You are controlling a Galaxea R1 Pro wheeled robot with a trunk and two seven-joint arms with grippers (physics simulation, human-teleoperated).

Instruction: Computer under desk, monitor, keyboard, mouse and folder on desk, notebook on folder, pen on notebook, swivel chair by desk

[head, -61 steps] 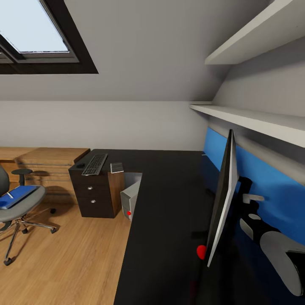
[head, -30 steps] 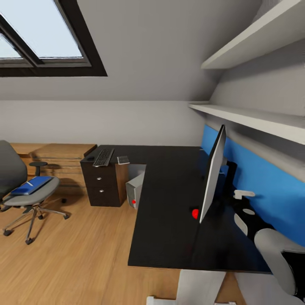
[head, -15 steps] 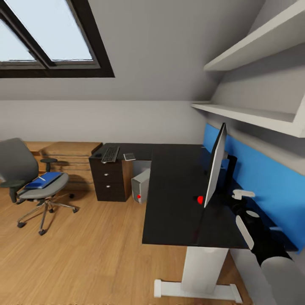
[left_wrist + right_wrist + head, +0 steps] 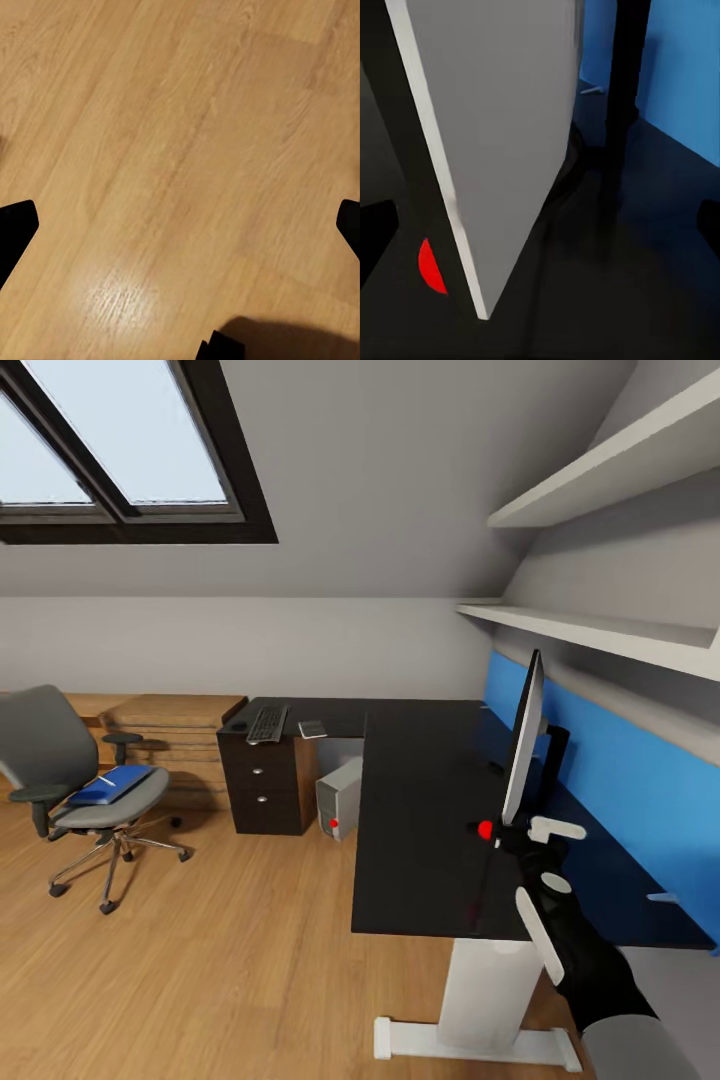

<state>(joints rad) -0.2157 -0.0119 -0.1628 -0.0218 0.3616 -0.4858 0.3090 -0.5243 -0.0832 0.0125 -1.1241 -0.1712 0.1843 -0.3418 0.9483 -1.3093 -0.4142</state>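
Black top, white leg: the desk (image 4: 420, 810) is a long L shape w/ a dark drawer unit at its far end. The monitor (image 4: 522, 745) stands on it near the blue wall panel (image 4: 620, 780), seen almost edge-on, thin and tall, w/ a red dot low at its corner. In the right wrist view the monitor (image 4: 495, 135) is a big grey wedge w/ a pale edge, its black stand behind it.

The right gripper (image 4: 535, 830) hangs right at the monitor's low corner, just beside the red dot. Its dark finger tips sit far apart at both sides of the wrist view, so it is wide and holds nothing.

The left gripper (image 4: 180, 225) looks down at the wood floor (image 4: 180, 135); its tips are wide apart too (nothing between them).

Far off on the desk's other end lie the keyboard (image 4: 267, 723), the tiny dark mouse (image 4: 238, 726) by it, and a small flat grey thing, prob. the notebook (image 4: 312, 729). The computer (image 4: 340, 798) stands under the desk by the drawers, red light low. The swivel chair (image 4: 75, 790) stands well apart from the desk, w/ the blue folder (image 4: 110, 784) on its grey seat.
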